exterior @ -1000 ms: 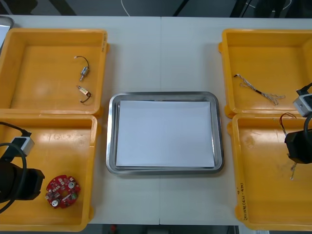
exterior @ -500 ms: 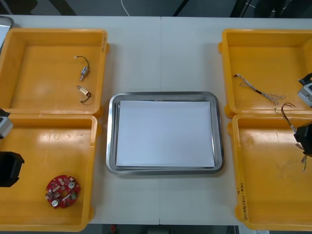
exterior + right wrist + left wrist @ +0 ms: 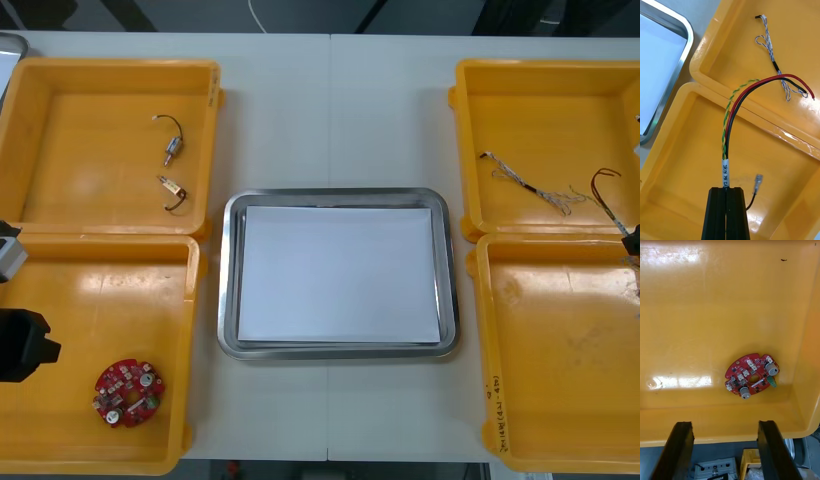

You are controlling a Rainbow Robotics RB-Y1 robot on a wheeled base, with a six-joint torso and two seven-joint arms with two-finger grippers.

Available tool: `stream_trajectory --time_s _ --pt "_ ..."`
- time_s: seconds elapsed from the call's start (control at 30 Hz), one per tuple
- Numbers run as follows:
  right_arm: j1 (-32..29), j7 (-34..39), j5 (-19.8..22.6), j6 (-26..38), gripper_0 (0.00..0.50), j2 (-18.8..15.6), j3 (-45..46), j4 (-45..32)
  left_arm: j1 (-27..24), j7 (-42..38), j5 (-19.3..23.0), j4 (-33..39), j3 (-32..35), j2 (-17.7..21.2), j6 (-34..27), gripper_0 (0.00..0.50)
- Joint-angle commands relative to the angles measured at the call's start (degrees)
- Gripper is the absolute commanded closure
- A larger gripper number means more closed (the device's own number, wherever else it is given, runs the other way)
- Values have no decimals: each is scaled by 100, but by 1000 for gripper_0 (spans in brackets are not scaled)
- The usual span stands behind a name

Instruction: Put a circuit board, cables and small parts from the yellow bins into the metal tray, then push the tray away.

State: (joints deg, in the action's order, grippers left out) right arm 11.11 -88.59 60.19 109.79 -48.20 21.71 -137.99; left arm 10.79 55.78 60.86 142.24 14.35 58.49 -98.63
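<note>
Now the right tool [image 3: 727,189], clenched on a cable [image 3: 733,112], should carry it to the tray [image 3: 682,27]; the left tool [image 3: 724,423] hangs released near the board [image 3: 751,375].

Open table [image 3: 330,110] beyond the metal tray [image 3: 228,280] (yellow bin walls [image 3: 474,300] on both sides)

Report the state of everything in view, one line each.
Left tool, open over near left yellow bin's edge.
Right tool, shut on red, black and yellow-green cable.
Circuit board, loose in that bin.
Blue and white cable, loose in far right bin.
Small metal parts, loose in far left bin.
Metal tray, white inside, unloaded.
</note>
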Motion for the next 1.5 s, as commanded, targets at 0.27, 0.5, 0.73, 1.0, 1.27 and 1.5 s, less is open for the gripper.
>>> stream_trajectory --time_s 0.27,0.5,0.73,1.0,1.27,1.5 --pt "111 -71 793 21 500 -586 264 -176 29 -700 66 190 -161 -83 169 0" --pt "84 -36 758 21 500 -612 62 -176 222 -814 -242 173 -530 -83 476 0" --pt "84 -53 766 21 500 -612 35 -176 486 -955 -444 111 -811 -83 986 0" --pt "76 -53 731 21 500 -612 35 -185 741 -1095 -593 -38 -1119 -83 1487 0" --pt "76 -62 696 21 500 -612 26 -185 837 -1113 -839 -381 -1541 -83 1970 0" --pt "84 -36 643 21 500 -612 26 -176 890 -1183 -1226 -495 -1866 -83 2128 0"
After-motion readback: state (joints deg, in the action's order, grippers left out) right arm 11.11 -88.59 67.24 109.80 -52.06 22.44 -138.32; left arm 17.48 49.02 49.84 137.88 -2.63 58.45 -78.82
